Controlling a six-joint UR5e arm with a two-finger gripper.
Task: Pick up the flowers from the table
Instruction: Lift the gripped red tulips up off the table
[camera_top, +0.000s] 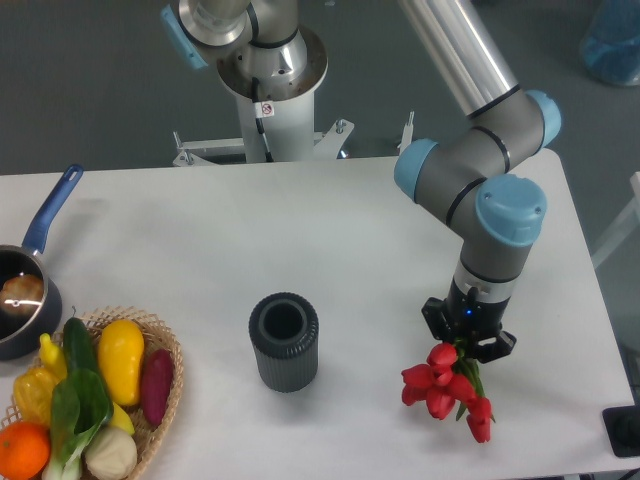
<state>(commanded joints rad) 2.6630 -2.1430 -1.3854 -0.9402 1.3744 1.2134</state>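
Right now my gripper (467, 345) sits straight down over the flowers (447, 389), near the table's (380, 250) front right corner, aimed at the stems; its body hides the fingers, so I cannot tell whether they are pinching.

One bunch of flowers (447, 390), one cylinder (284, 342), one basket (168, 345), one saucepan (30, 290).

Dark grey matte floor (90, 90) across the upper frame, evenly lit. Crumpled translucent blue plastic bag (612, 40) at upper right corner. Small black box-shaped object (624, 432) at lower right edge.
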